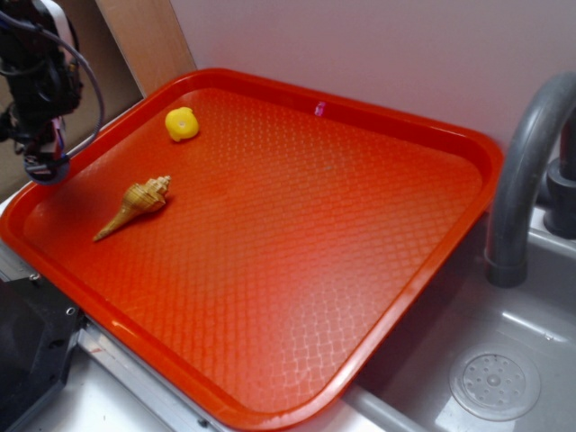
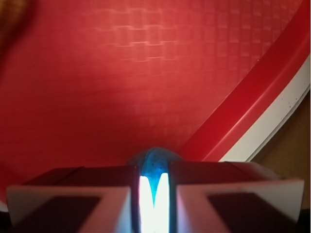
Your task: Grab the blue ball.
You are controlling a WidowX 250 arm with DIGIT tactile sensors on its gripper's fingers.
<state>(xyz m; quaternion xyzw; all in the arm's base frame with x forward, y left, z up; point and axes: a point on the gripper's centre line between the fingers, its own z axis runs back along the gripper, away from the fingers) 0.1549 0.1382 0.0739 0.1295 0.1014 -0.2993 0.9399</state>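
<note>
Grasp step in hand: gripper [image 2: 154, 191] clenched on the blue ball [image 2: 154, 162], held above the red tray [image 1: 270, 85] near its left rim, away from the seashell [image 1: 135, 205]. Next, probably: lift straight, keep squeeze firm.

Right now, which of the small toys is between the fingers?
The blue ball, pinched between the fingers; the yellow toy and shell lie free on the tray.

Red tray [image 1: 378, 297], yellow toy [image 1: 181, 123], tan seashell [image 1: 135, 205] lying on it

exterior: high, oblique | wrist: close, downward | shared: red tray [image 1: 270, 225]
</note>
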